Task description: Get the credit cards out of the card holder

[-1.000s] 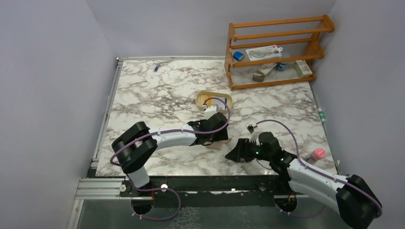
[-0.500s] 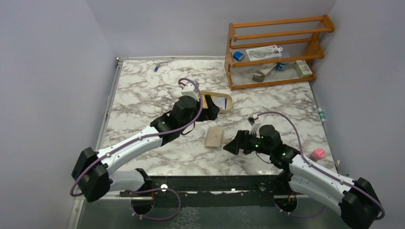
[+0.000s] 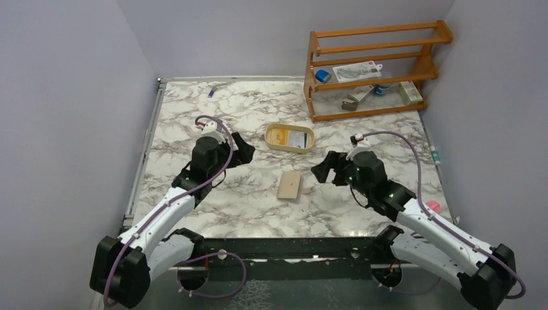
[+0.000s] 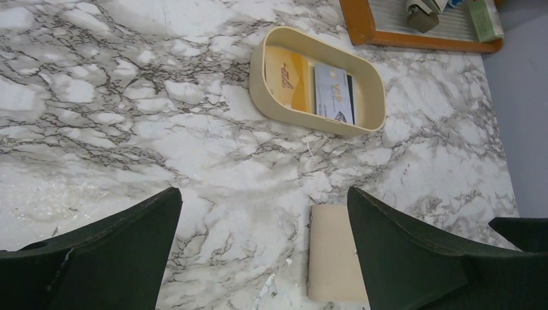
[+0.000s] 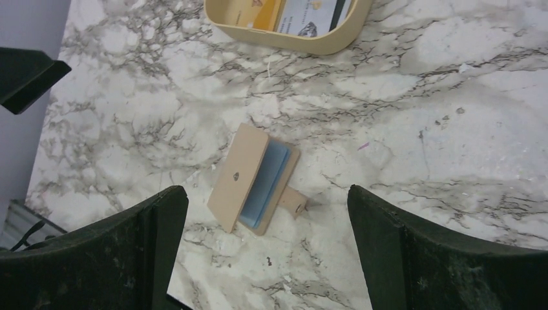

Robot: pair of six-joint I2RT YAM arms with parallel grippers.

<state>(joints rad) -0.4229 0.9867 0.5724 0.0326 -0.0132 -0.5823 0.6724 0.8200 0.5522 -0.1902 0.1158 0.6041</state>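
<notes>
The card holder (image 5: 240, 173) lies on the marble counter (image 3: 194, 123) between the two arms, a little nearer than the cream oval tray (image 4: 258, 84) and apart from it. It is a tan folding wallet, and the top flap sits partly raised with a tiny round snap in its middle. A light blue card (image 5: 268, 175) shows under that flap, tucked in the holder. A short tab with a second snap sticks out from one side onto the counter.

Two more cards lie flat side by side in the tray. One is a yellow card (image 4: 287, 81) with a line of script too small to read. The other is a white-and-blue card (image 4: 334, 93) printed "VIP".

The left fingers (image 4: 116, 248) are spread wide and hold nothing. They hang over bare counter, off to the left of the tray. The right fingers (image 5: 413, 252) are also spread wide and empty, above the counter to the right of the card holder, which shows between them in the right wrist view.

Against the far right corner stands a wooden rack (image 3: 375, 68) with small packets on its shelves, and their labels are too small to read.
</notes>
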